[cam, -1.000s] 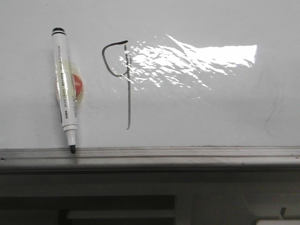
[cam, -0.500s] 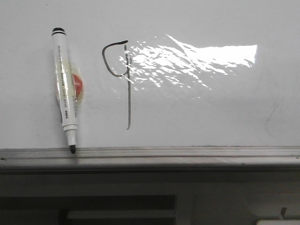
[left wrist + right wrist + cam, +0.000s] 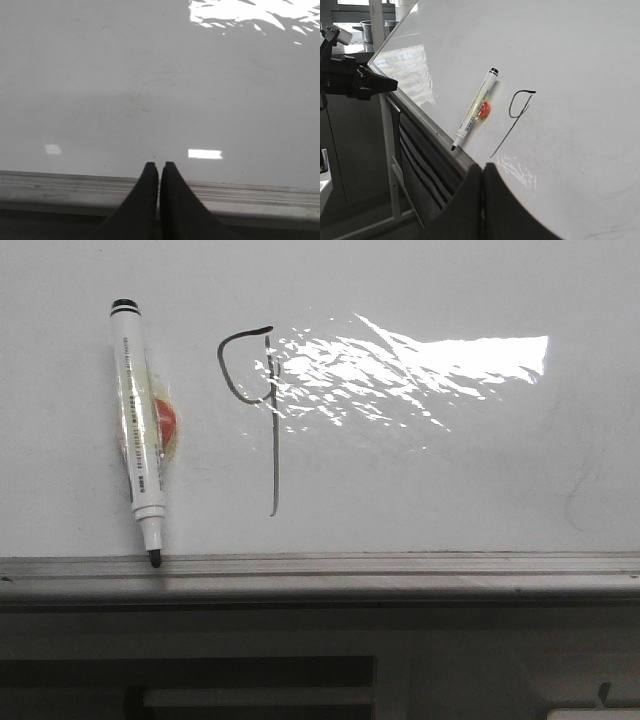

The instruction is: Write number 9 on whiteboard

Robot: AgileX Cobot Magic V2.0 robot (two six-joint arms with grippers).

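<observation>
We see our left black gripper [image 3: 159, 167] pressed together, empty, over the grey metal tray edge [image 3: 60, 187]. Our right black gripper [image 3: 482, 170] is likewise closed on nothing. On the glossy white whiteboard [image 3: 450, 470], the thin black hand-drawn number 9 [image 3: 270, 420] sits right of a white uncapped marker [image 3: 138, 430], whose tip touches the tray.

Harsh glare patch [image 3: 410, 375] on whiteboard [image 3: 450, 480]
</observation>
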